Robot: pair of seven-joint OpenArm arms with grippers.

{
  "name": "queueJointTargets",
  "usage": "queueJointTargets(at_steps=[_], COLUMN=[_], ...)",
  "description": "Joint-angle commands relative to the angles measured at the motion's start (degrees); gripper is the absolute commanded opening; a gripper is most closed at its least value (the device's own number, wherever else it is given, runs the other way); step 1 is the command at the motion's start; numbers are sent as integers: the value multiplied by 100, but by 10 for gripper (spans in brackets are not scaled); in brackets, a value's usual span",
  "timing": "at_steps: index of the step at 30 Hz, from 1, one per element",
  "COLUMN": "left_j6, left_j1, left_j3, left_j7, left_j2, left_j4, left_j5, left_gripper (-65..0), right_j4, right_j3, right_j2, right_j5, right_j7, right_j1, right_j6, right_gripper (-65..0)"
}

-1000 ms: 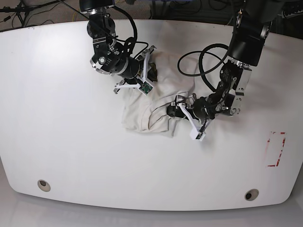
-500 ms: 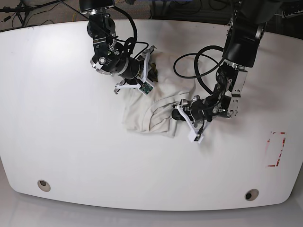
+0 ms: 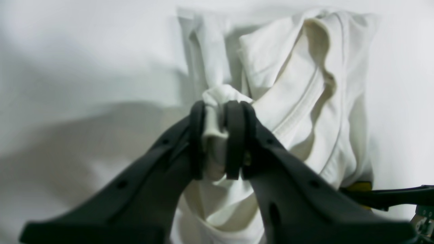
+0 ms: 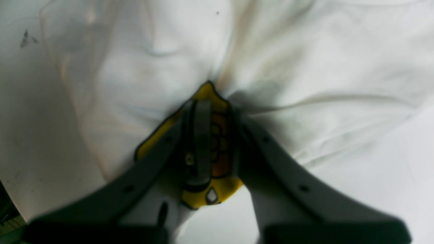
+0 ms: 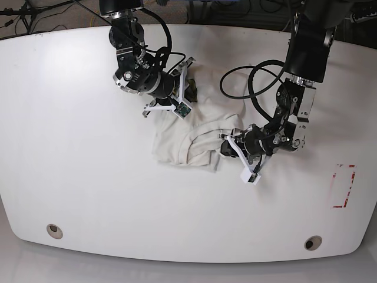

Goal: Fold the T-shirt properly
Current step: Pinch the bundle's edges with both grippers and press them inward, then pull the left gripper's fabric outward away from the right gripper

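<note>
**Both hands clamped on the crumpled T-shirt**

The T-shirt lies bunched on the white tabletop, between the two hands. The left hand is closed on a small wad of off-white cloth pinched up between its dark fingers; beyond its tips the rest of the garment spreads away in ridges and a folded hem. The right hand is clamped on the yellow-orange badge printed on the cloth, one finger lying straight across the graphic, so most of the design is covered (only its yellow border and a bit of orange show). In the base view the right hand's tips are hidden behind its own wrist and camera mount, and the left hand's grip is partly masked by its white bracket. No container is in sight. The left wrist view is blurred near the fingers, and a dark bar crosses its lower right corner; I cannot tell what it is
</note>
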Motion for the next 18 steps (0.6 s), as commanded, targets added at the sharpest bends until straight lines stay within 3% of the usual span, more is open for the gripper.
queueJointTargets(at_steps=[1,18], left_j6=[0,18], left_j1=[-269,-858], left_j3=[-38,-38], left_j7=[-110,-154], left_j2=[-3,41], left_j4=[102,58], left_j5=[-35,-26], left_gripper=[-582,-579], right_j4=[43,43], right_j3=[-2,-599], right_j2=[0,176], right_j5=[-34,-69], right_j7=[-38,-30], right_j1=[34,-1], right_j6=[8,8], right_gripper=[-577,-580])
